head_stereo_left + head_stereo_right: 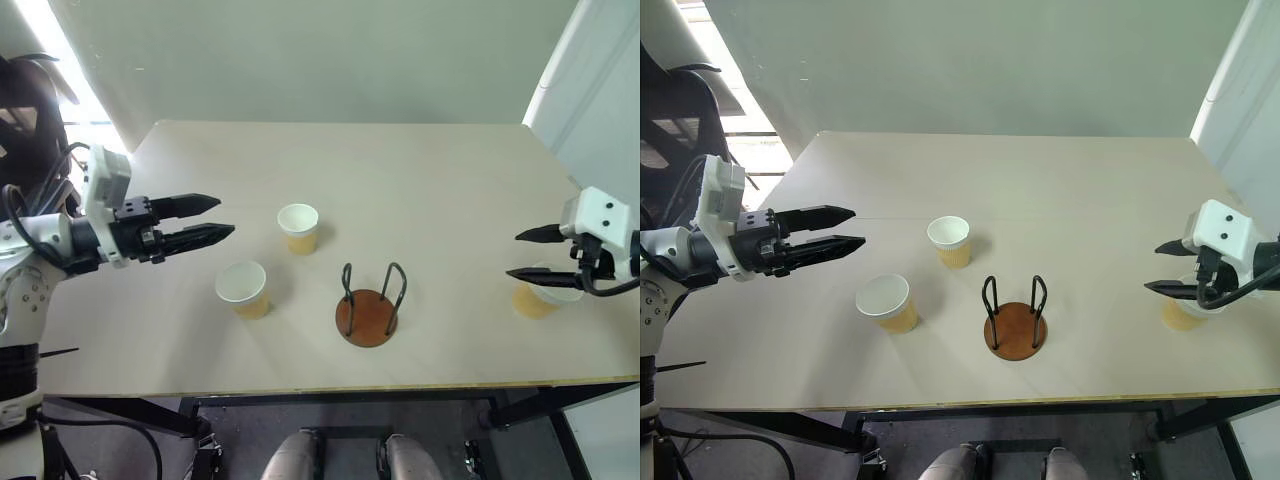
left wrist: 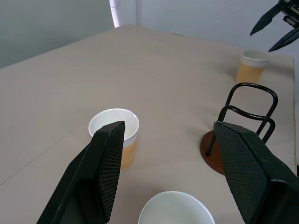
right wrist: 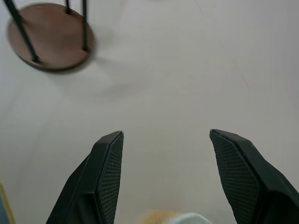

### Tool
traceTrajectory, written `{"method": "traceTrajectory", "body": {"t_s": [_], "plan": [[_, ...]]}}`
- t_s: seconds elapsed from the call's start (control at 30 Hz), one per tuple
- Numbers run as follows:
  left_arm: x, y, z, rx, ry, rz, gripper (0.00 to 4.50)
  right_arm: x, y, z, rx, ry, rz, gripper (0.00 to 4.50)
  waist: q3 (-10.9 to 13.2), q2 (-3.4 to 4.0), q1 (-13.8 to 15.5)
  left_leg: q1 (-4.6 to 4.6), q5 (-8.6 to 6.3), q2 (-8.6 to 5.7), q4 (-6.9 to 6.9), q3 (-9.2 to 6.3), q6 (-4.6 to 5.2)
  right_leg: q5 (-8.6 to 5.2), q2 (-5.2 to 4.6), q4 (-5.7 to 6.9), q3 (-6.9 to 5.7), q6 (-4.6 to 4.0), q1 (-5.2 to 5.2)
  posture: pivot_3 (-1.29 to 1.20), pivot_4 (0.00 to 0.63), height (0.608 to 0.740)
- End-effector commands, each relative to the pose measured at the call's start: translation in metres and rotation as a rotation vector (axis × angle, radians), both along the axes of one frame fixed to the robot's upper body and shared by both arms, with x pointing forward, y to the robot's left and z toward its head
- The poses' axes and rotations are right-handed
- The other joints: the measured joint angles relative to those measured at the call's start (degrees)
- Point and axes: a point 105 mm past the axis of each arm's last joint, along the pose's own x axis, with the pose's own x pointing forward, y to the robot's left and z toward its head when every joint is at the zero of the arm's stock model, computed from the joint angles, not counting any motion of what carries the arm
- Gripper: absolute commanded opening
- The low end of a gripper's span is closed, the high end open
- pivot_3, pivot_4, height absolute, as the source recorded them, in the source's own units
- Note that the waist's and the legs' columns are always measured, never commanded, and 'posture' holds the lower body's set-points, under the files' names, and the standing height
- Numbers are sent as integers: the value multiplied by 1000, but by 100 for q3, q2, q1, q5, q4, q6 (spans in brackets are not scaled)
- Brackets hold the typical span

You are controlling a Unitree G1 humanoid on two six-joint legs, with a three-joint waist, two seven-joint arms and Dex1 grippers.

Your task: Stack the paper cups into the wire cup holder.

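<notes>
Hovering above the table [image 1: 420, 180], both grippers hold nothing. Left gripper [image 1: 212, 220] is out at the table's left side, fingers spread with a clear gap, pointing roughly level toward the middle. Right gripper [image 1: 528, 256] is at the table's right edge, fingers also spread, tilted downward and pointing inward.

Three paper cups stand upright on the table, none stacked. One cup [image 1: 298, 228] sits just past the left fingertips, toward the table's centre. A second cup [image 1: 243, 289] sits below and slightly ahead of the left fingertips, nearer the robot. In the left wrist view these two show between the fingers: the farther one [image 2: 117, 140] beside the left-hand finger, the nearer one's rim [image 2: 175, 207] low between the pads.

The third cup [image 1: 540, 296] stands right under the right gripper, just below its lower fingertip; cannot tell from the head views whether the tip touches the rim. Its rim [image 3: 187, 218] peeks in between the right fingers in the wrist view.

Wire cup holder [image 1: 368, 310] stands empty between the two grippers, well apart from the right one and closer to the left-side cups, brown disc base flat on the table, two black wire loops upright.
</notes>
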Motion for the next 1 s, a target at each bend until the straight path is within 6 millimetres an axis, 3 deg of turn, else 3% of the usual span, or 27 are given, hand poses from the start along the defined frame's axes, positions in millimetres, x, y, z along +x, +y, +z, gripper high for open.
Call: {"method": "traceTrajectory", "body": {"t_s": [0.03,0.23,0.43,1.0], "plan": [[-2,1,8,7,-41,0,3255,0,-7,31,-59,-131,1,2995,0,0,0,0,0,0,0,0,0,-1,0,0,0,2,0,0,150,740],[-1,2,7,7,-40,0,3255,1,-14,49,-83,-206,-9,2995,0,0,-1,0,-1,0,1,1,3,-3,0,0,0,12,3,0,150,740],[2,0,7,5,-42,-3,3255,1,-24,53,-126,-213,-42,2995,0,0,0,1,-1,0,2,0,4,-3,0,1,0,14,5,0,150,740],[11,-6,8,-4,-48,-31,3255,-8,-62,29,-101,-26,-224,2995,1,-1,17,2,-2,-1,6,2,7,-8,-2,1,0,39,16,0,150,740]]}}
